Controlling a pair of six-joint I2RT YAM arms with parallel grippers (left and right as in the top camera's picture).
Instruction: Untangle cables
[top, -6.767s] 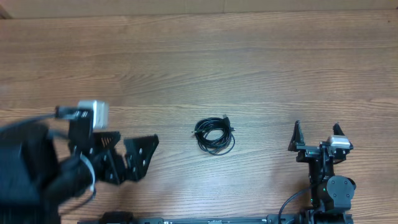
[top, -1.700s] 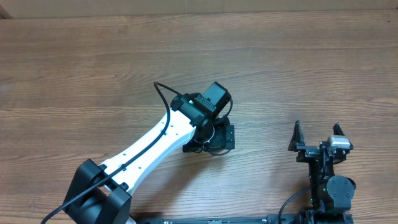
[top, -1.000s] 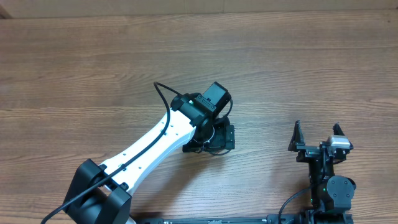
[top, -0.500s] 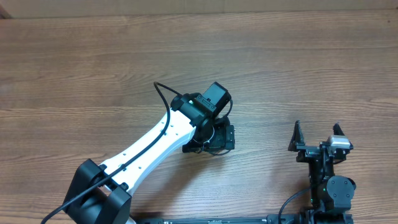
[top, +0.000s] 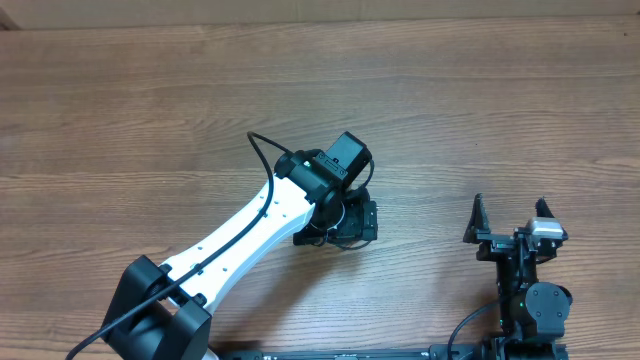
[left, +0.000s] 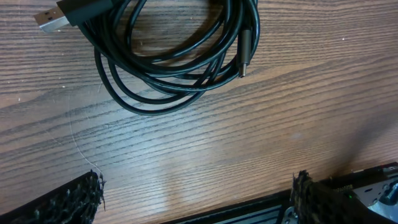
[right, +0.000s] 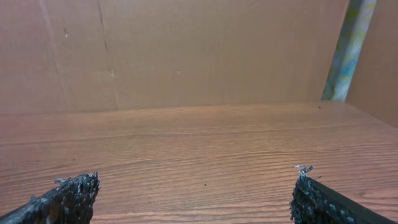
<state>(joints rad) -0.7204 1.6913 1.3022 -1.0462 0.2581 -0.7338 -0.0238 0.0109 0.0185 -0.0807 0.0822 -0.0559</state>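
The cables (left: 177, 59) lie as one small coil of thin black cords on the wooden table, filling the top of the left wrist view, with a silvery plug (left: 51, 18) at its upper left and a slim dark plug (left: 244, 55) at its right. In the overhead view only a sliver of the cables (top: 338, 238) shows beneath the left arm. My left gripper (left: 196, 193) hangs open well above the table, its fingertips (left: 81, 196) short of the coil. My right gripper (top: 509, 218) rests open at the table's near right, far from the coil, with bare wood between its fingertips (right: 68, 193).
The left arm's white link (top: 245, 235) stretches from the near-left base to the table's middle, with its own thick black wire (top: 262, 160) looping above it. A brown cardboard wall (right: 186, 53) closes off the far edge. Bare wooden table (top: 450, 110) lies around.
Over the last second nothing has moved. Before that, the left arm swung from the near left out over the coil, covering most of it in the overhead view.
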